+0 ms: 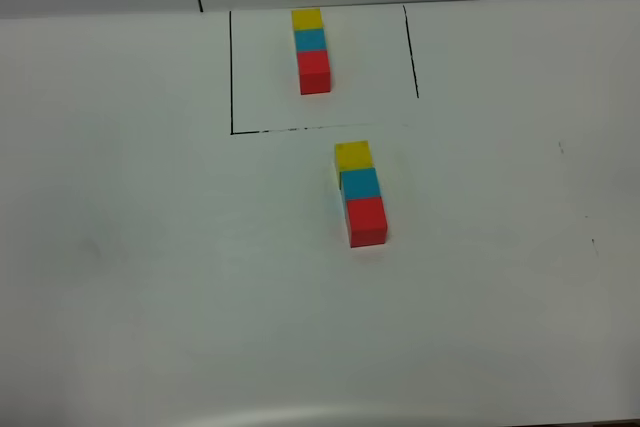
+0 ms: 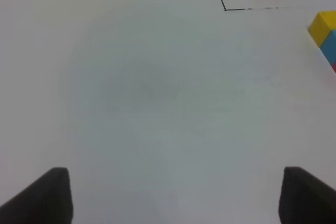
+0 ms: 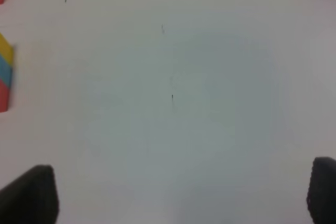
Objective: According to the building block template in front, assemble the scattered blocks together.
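The building block template [image 1: 312, 50] is a yellow, cyan-blue, red row inside a black-lined rectangle at the back of the table. In front of it, the yellow block [image 1: 353, 156], cyan-blue block [image 1: 360, 183] and red block [image 1: 367, 220] stand touching in a row, yellow farthest, with the yellow one set slightly off line. Neither gripper shows in the high view. The left gripper [image 2: 173, 198] is open over bare table, with the block row [image 2: 326, 35] at the frame edge. The right gripper [image 3: 181, 195] is open and empty, with the row [image 3: 4, 72] at its frame edge.
The white table [image 1: 150, 247] carries only the two rows of cubes. The black outline [image 1: 232, 77] marks the template area. The table's front edge [image 1: 320, 417] curves along the bottom of the high view. A tiled wall stands behind the table.
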{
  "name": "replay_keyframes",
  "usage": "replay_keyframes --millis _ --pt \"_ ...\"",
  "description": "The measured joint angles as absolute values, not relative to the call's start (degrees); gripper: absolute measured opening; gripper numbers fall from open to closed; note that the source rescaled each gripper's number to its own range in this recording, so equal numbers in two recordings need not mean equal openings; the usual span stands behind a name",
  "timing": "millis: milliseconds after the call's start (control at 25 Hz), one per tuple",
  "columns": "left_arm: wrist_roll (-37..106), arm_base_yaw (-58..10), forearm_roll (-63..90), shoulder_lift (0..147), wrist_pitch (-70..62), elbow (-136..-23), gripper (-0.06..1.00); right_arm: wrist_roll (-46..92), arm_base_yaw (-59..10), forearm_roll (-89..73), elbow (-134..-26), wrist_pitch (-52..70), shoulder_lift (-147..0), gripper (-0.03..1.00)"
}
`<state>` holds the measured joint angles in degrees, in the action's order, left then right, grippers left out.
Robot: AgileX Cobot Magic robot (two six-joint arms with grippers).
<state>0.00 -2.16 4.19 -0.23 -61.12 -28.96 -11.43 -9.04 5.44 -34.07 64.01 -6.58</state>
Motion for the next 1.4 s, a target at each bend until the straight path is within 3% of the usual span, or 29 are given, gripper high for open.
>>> replay_keyframes --millis 520,1000,1400 --pt "0.0 -2.16 4.19 -0.23 -61.11 -28.96 0.83 -11.53 -9.04 5.34 -28.87 61.72 0.44 0.91" --pt "0.0 -2.16 4.19 -0.23 -61.11 -28.96 0.83 -11.53 -9.04 5.34 -28.87 61.53 0.44 0.74" --pt "0.0 -2.16 4.19 -0.23 -61.11 -28.96 0.83 -11.53 -5.46 5.34 -28.87 61.51 0.44 0.72"
